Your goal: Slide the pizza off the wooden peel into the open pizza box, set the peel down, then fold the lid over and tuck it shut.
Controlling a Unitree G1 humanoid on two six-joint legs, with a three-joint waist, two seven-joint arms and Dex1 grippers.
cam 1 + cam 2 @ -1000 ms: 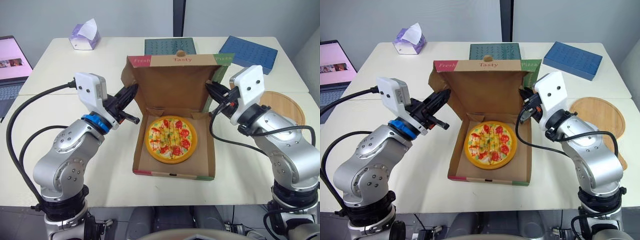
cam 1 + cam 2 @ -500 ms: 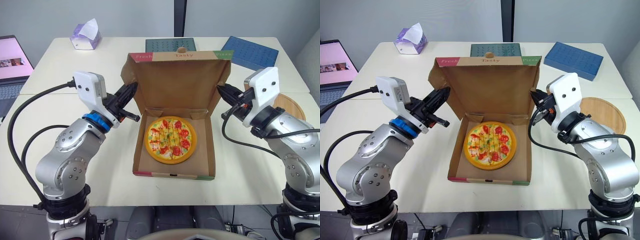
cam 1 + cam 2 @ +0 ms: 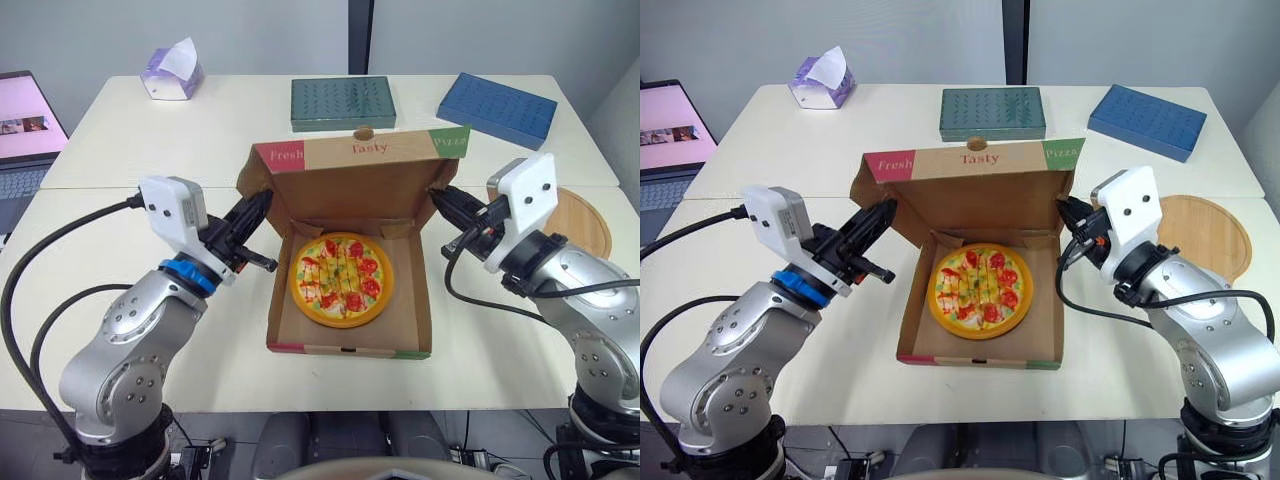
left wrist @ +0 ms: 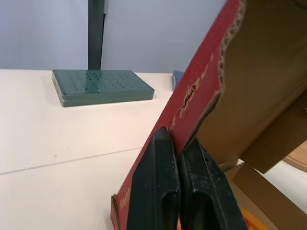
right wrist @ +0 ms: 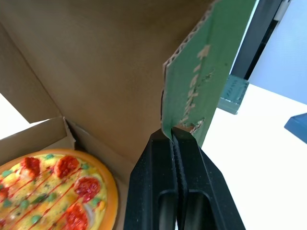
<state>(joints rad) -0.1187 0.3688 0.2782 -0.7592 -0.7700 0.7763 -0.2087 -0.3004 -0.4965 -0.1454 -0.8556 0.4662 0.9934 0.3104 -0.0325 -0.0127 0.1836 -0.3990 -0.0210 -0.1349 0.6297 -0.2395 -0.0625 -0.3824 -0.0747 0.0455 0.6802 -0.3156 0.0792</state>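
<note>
The pizza (image 3: 341, 279) lies flat in the bottom of the pizza box (image 3: 345, 347), which sits open at the middle of the table (image 3: 120, 150). It is clear of the front wall and nearer the back one. The lid (image 3: 350, 188) stands up from the back edge and leans forward over the rear part of the box. Its front strip is red, brown and green and reads "Fresh Tasty Pizza" towards the camera.

The left gripper (image 3: 264, 197) is at the lid's left corner. In the left wrist view its two black fingers (image 4: 160, 187) are pressed together on the red edge of the cardboard, so it is gripping the lid. The right gripper (image 3: 442, 194) is at the opposite corner. In the right wrist view its fingers (image 5: 160, 167) are closed tight on the bottom edge of the green strip, pinching the lid there too, with the pizza in sight below.

The wooden peel (image 3: 581, 223) lies flat on the table to the right of the box, apart from it and partly hidden behind the right arm.

Along the far side of the table are a tissue box (image 3: 170, 72) on the left, a dark green box (image 3: 340, 102) behind the lid, and a blue box (image 3: 497, 108) further right — all well apart from the pizza box. An open laptop (image 3: 22, 135) sits at the far left edge.
</note>
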